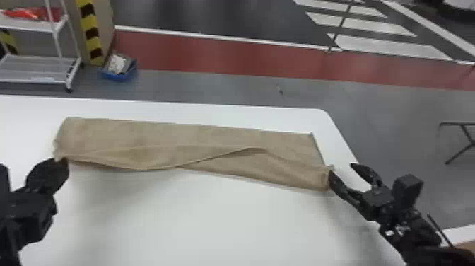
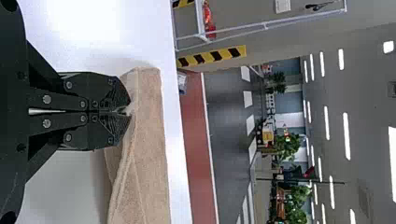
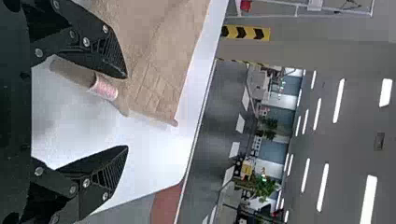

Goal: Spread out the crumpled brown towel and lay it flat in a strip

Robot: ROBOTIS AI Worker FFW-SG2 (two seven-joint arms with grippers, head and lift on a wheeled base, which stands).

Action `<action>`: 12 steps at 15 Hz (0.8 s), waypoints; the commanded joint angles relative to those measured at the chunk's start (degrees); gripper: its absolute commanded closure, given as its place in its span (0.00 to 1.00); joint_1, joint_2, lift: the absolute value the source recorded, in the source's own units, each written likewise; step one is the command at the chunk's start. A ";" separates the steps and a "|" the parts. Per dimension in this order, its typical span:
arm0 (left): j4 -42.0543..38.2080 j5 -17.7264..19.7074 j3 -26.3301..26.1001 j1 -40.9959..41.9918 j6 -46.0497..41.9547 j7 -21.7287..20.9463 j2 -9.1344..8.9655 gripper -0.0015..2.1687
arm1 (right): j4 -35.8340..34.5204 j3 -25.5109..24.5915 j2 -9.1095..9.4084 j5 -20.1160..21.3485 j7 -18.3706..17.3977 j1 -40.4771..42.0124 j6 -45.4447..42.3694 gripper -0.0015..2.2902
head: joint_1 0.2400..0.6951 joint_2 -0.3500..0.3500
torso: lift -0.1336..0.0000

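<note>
The left end of the brown towel is partly hidden in the head view, where the tips of the left hand cover its near corner. That hand is seen from the side there, one broad finger masking the other, and its wrist is cut off by the picture's edge. The towel lies in a long strip across the white tabletop, its near side loosely folded, so what is tucked under the fold is out of sight. The right hand is released, fingers apart, one over the towel's near right corner; whether it touches the cloth is hard to tell. The rack is cut off at the left edge.

The head view gives the towel's whole length, fold and all, whereas each wrist view cuts it short. The left wrist view shows both fingers of the left hand pressed together, grasping the towel's corner. The right wrist view shows a pale pink patch at the towel's end, just beside a fingertip. Both wrist views take in green plants and ceiling lights farther off
</note>
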 commanded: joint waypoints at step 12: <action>0.15 -0.08 -0.56 0.72 -2.63 0.00 0.46 0.66 | -6.04 0.75 1.65 -3.88 0.58 -4.53 22.58 0.25 | 1.00 0.15 | 0.07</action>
